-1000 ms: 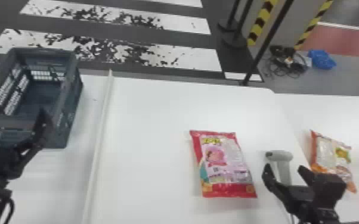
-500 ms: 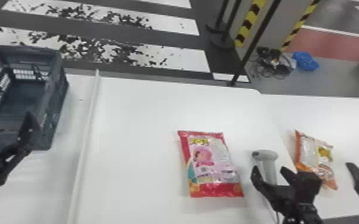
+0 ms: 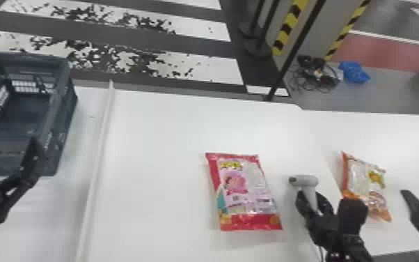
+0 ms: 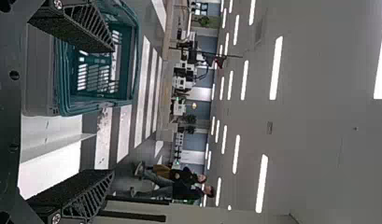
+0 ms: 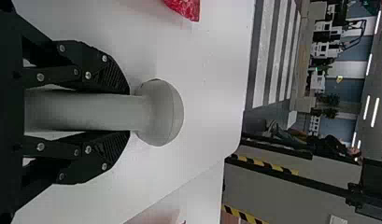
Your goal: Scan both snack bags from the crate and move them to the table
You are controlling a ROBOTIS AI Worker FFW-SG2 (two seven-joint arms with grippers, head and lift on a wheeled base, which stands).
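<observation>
1. On the white table (image 3: 156, 139), just to the robot's right of the red snack bag (image 3: 250, 195): gray scanner (image 3: 306, 180), handle clamped between both fingers of the right gripper (image 5: 128, 113).
2. Note alignment: handle in line with the right gripper's fingers, scanner head beyond the fingertips, dark end turned left toward the red snack bag.
3. Note bag axis: red snack bag flat, long side running near to far, near end skewed toward the scanner.
4. Locate the orange snack bag (image 3: 362, 181): right of the scanner, on the adjoining white surface (image 3: 393, 139), long side likewise near to far.
5. Compare reach: right gripper nearer to both bags; left gripper (image 4: 111, 111) at the crate (image 3: 59, 132), well apart from both bags, fingers spread with nothing between.
6. Inspect labels: yellow lettering over a round pink figure on the red snack bag, with a small code-like patch (image 3: 236, 198) lower down; green-and-yellow motif on the orange snack bag. Treat finer print as too small to read.
7. Judge progress: both bags out of the crate, scan status unconfirmed. Probable step: scanning the red snack bag, or setting down the scanner.
8. For a scan, presumably shift left and angle the dark end downward. Guard against handle slip.
</observation>
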